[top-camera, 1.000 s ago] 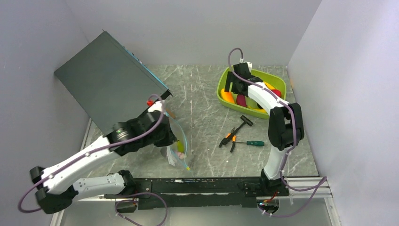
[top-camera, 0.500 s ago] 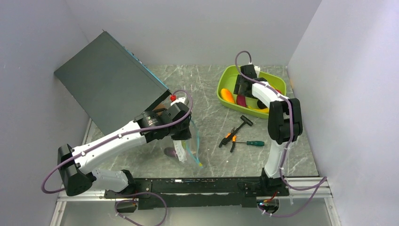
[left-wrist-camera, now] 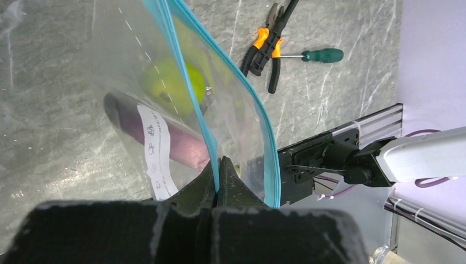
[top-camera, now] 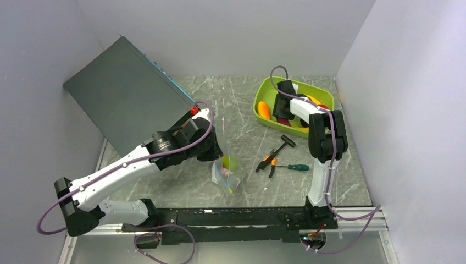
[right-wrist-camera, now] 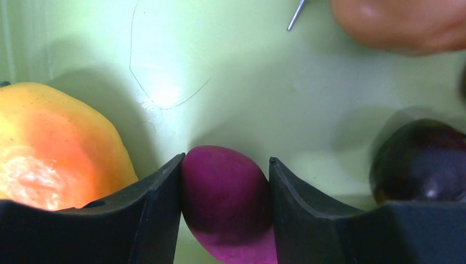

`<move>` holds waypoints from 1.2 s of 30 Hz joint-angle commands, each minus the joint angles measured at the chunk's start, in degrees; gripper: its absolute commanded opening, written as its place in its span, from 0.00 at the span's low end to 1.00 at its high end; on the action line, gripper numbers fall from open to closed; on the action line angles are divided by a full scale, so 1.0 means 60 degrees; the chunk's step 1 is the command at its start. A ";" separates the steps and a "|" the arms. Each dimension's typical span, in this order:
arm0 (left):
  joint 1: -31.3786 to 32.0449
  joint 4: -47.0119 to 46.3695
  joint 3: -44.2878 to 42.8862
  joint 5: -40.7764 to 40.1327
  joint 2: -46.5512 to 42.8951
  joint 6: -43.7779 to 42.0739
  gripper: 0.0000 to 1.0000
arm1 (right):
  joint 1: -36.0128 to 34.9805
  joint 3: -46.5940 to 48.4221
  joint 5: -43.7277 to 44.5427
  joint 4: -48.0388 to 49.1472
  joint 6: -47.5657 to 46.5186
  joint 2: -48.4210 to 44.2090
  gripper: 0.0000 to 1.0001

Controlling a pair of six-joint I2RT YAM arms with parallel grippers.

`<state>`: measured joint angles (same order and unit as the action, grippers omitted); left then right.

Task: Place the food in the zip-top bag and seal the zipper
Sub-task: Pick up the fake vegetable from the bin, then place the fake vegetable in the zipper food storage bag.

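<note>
Right gripper is reaching down into the lime-green tray, its two fingers pressing on either side of a purple piece of the food. It is clamped on that piece, apparently to lift it out. An orange fruit is lying just beside its left finger, and a dark plum is sitting a little apart on the other side.

Left gripper is pinching together on one lip of the zip-top bag and holding it up off the table, so that the mouth is gaping for the next drop. From its fingertips the zipper is running away as two separated blue-green strips, so the bag is unsealed. Inside the bag, beyond the fingertips, a green apple and a purple vegetable are resting. Farther out past the bag, pliers and a screwdriver are lying on the table, no part of this job.

Loading is probably partway along, with several pieces waiting in the tray and sealing not yet possible.
</note>
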<state>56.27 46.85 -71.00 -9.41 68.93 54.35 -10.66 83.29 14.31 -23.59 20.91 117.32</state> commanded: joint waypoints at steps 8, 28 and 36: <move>-0.0033 -0.0585 0.1041 -0.0155 -0.1339 0.0403 0.00 | -0.0391 -0.1408 0.0025 0.1553 -0.0179 -0.2867 0.02; -0.0033 -0.1599 0.2275 -0.0049 -0.2981 0.0805 0.00 | -0.3340 -0.5480 -0.8581 0.7606 0.2014 -0.9083 0.00; -0.0033 -0.1781 0.2619 0.0152 -0.3300 0.0955 0.00 | -0.6119 -0.6473 -0.7564 1.0614 0.2380 -1.0482 0.00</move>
<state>56.23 40.56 -56.40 -9.89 50.57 58.41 -45.32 46.02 -30.81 22.13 31.24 57.12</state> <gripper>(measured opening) 0.007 0.544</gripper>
